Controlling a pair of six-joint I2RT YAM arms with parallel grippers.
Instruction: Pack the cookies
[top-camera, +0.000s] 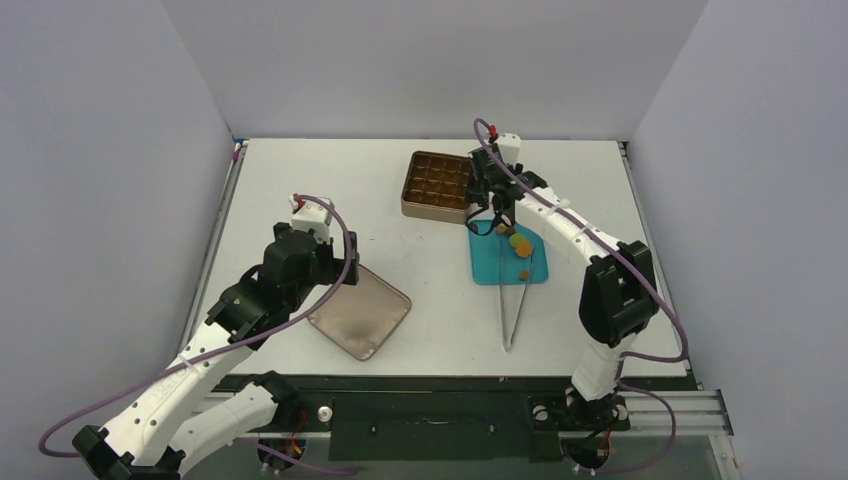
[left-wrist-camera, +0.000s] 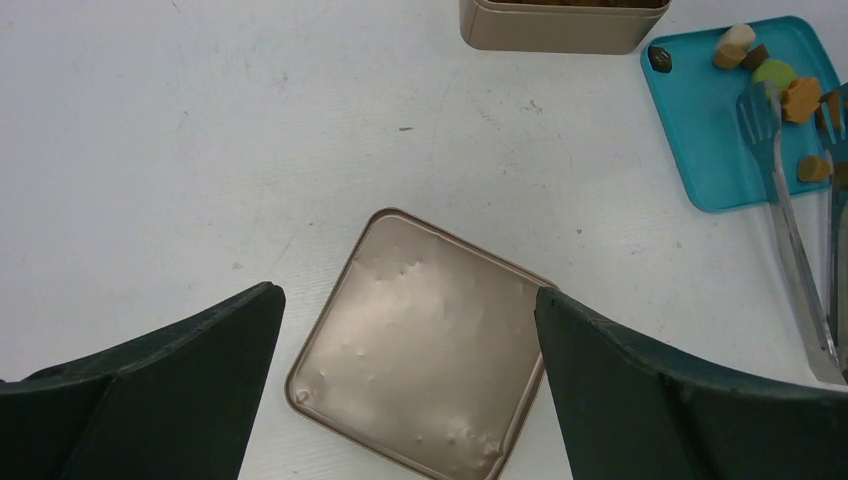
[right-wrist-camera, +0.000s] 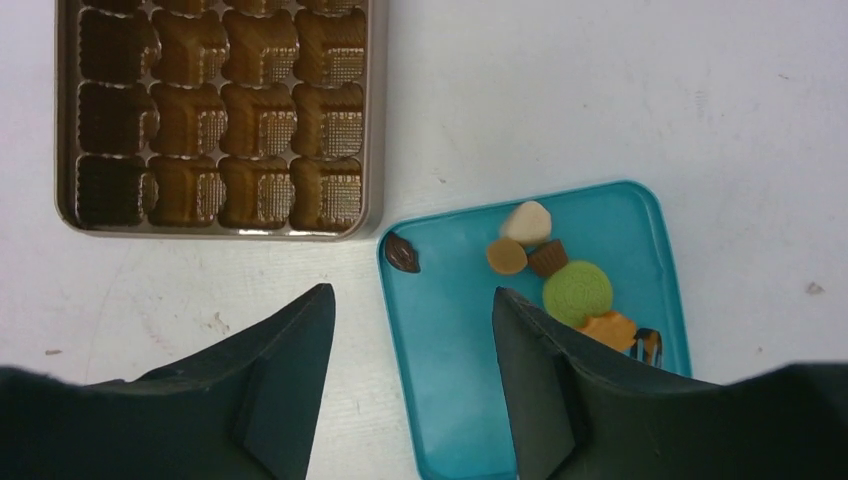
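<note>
Left gripper: is hanging over the bronze tin lid lying flat on the table, jaws spread as wide as they go, gripping nothing. Centre: a gold tin of brown compartments is sitting just beside a teal tray that is carrying the cookies. They are cream, tan, brown, green and orange in a cluster, with one dark piece lying apart at the corner nearest the tin and metal tweezers resting their tips on the tray. Right gripper: is hovering above that corner, jaws partly apart, clasping nothing.
</note>
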